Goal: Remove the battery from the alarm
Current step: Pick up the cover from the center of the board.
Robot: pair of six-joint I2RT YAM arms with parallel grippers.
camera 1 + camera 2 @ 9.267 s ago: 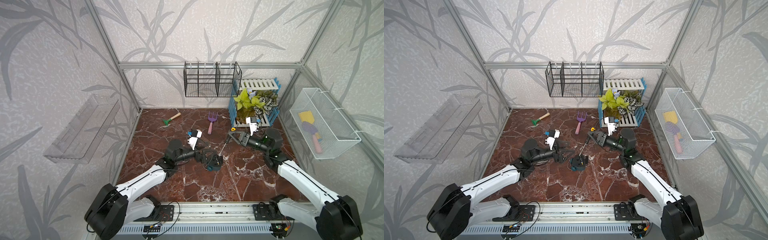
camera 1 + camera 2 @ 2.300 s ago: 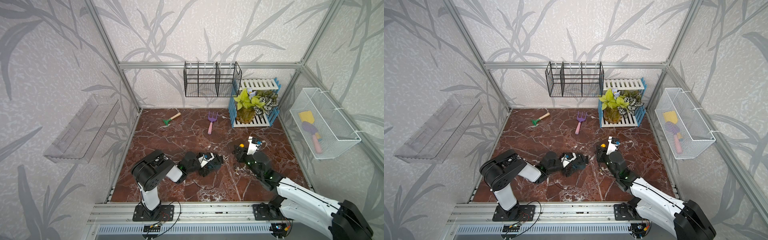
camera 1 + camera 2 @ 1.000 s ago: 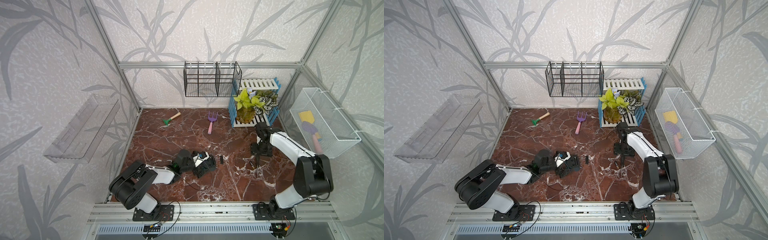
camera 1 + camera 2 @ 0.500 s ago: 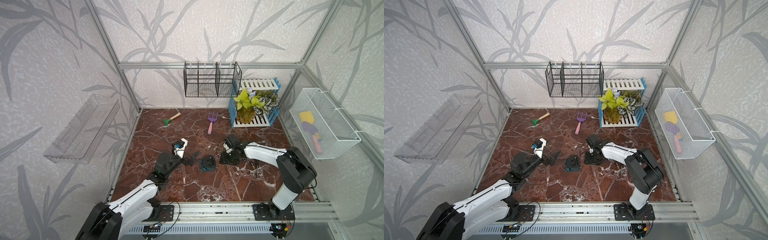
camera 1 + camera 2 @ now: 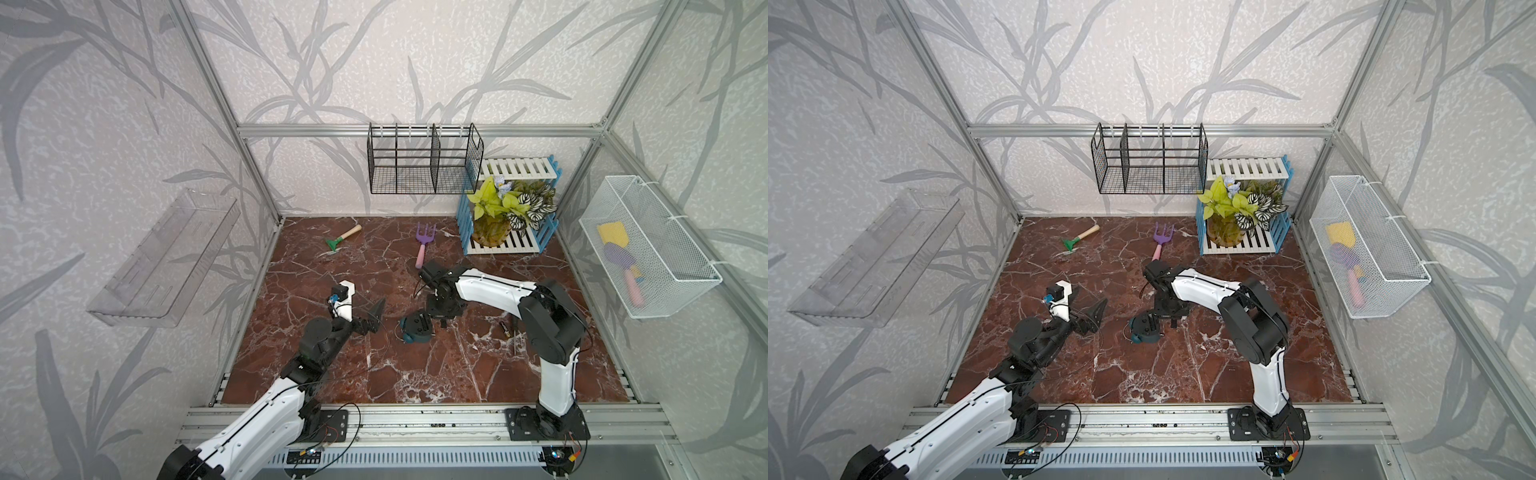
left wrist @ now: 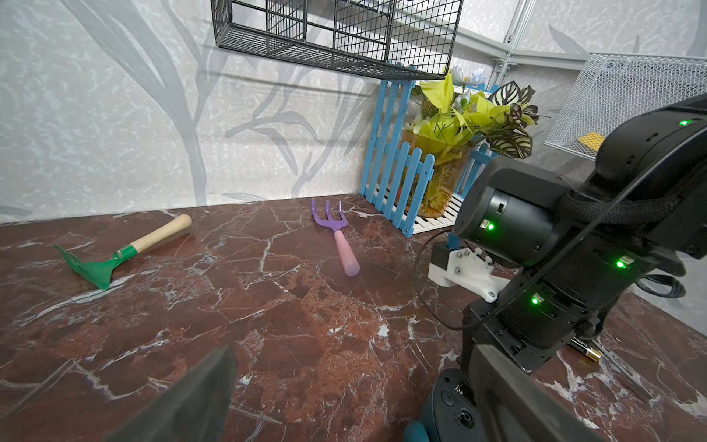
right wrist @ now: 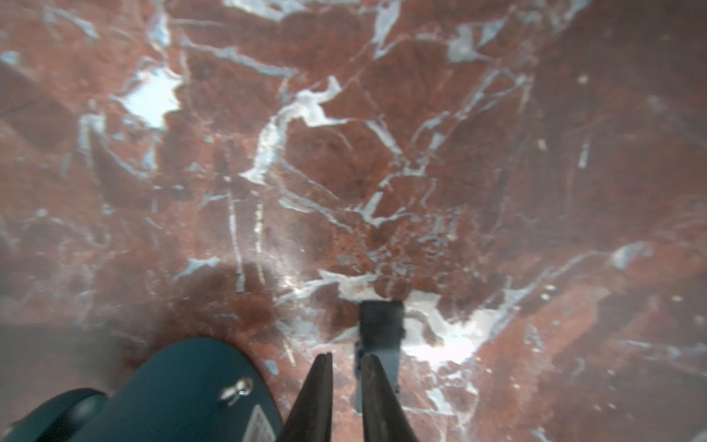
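In both top views the alarm is lying face down mid-desk, back side up. The right arm bends down right beside it on the far side. The left fingers hang spread wide, close to the alarm but not touching it. In a top view the battery is out, lying loose on the desk well apart from the alarm.

Left wrist view: left fingers released, nothing between them. The battery, black with a gold end, lies flat behind the right arm.

Right wrist view, kinda blurry: the right fingers are nearly together with a slim gap, just beside the alarm. A small dark flat piece sits at their tips. I can't tell if they're pinching it.
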